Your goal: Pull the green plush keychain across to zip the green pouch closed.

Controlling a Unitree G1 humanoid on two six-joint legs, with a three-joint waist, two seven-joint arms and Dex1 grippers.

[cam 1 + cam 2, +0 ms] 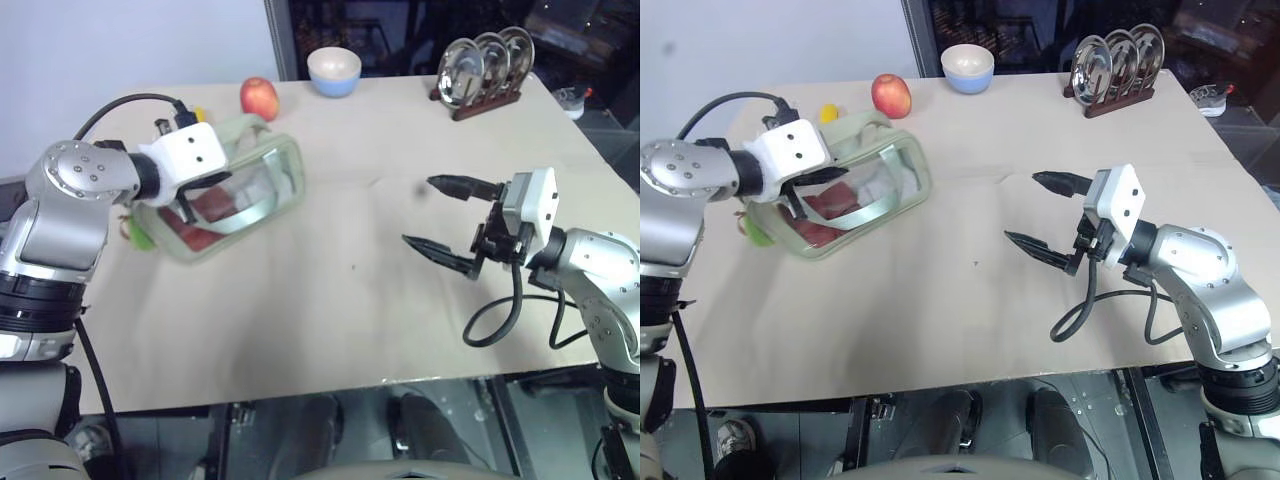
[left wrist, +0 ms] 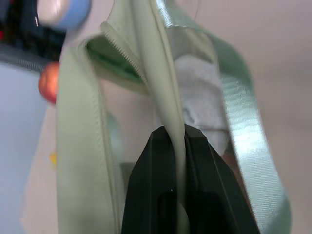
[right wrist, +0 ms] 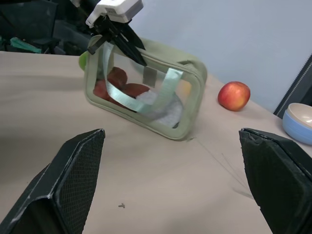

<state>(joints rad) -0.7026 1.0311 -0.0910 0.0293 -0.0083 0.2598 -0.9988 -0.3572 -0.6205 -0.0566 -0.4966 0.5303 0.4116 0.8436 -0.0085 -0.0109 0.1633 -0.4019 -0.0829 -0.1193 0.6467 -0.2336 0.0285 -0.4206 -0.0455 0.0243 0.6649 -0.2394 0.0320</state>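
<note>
Two grippers are in my view over the tan tabletop [image 1: 330, 300], and I report each in turn. My left gripper [image 2: 178, 141] sits at the near-left part of the green pouch [image 1: 845, 190], its jaws pinched tight on the pale green rim [image 2: 165, 97] of that pouch's opening; the wrist view shows the fabric strip squeezed between both black fingers [image 2: 151, 185]. I see the pouch on the left part of the tabletop, tilted, its clear front panel turned toward the middle, with red contents [image 3: 117, 85] and something white [image 3: 158, 109] showing through the panel. I make out the green plush keychain [image 1: 757, 232] as a lime-green patch at the pouch's left end, just beside my left arm and largely hidden behind it. My right gripper [image 1: 452, 222] hangs above bare tabletop well apart from the pouch, pointing toward it, jaws spread wide and holding nothing. At the far edge I note a red apple [image 1: 259, 97] just behind the pouch, a pale bowl [image 1: 334, 70] further right, and a rack of metal plates [image 1: 483, 62] at the far right.
</note>
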